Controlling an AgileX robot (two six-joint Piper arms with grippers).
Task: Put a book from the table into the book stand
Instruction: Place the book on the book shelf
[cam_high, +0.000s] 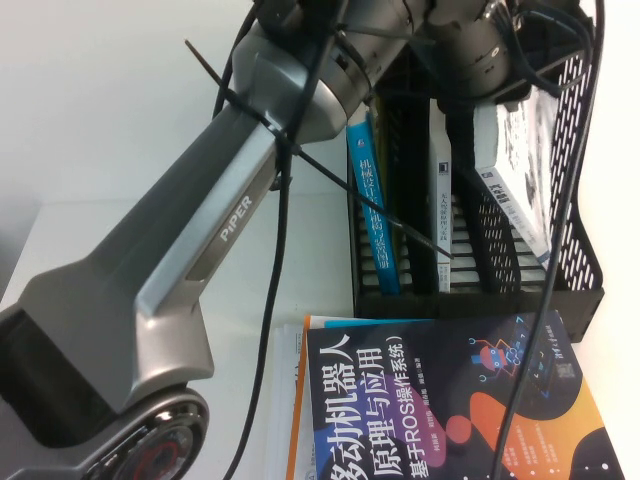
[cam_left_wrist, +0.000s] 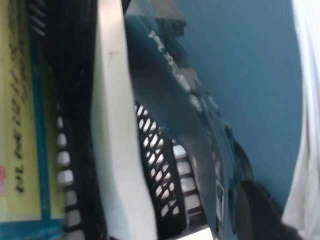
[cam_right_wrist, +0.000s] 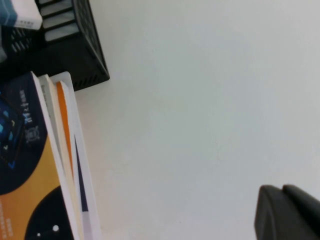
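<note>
The book (cam_high: 515, 170), white-fronted with a dark teal back (cam_left_wrist: 240, 65), stands tilted in the right-hand slot of the black book stand (cam_high: 480, 290). My left arm reaches across from the left, over the top of the stand. The left gripper (cam_left_wrist: 250, 205) is shut on the book's upper part, one dark finger (cam_left_wrist: 262, 210) pressed flat on the teal cover. In the high view the wrist hides its fingers. My right gripper (cam_right_wrist: 287, 215) hovers shut over bare table (cam_right_wrist: 200, 100), to the right of the stand, holding nothing.
A blue-spined book (cam_high: 372, 200) fills the stand's left slot and a white-spined book (cam_high: 441, 200) the middle one. A dark book with orange graphics (cam_high: 450, 400) lies on a small stack in front of the stand. Black cables (cam_high: 280, 250) hang from the left arm.
</note>
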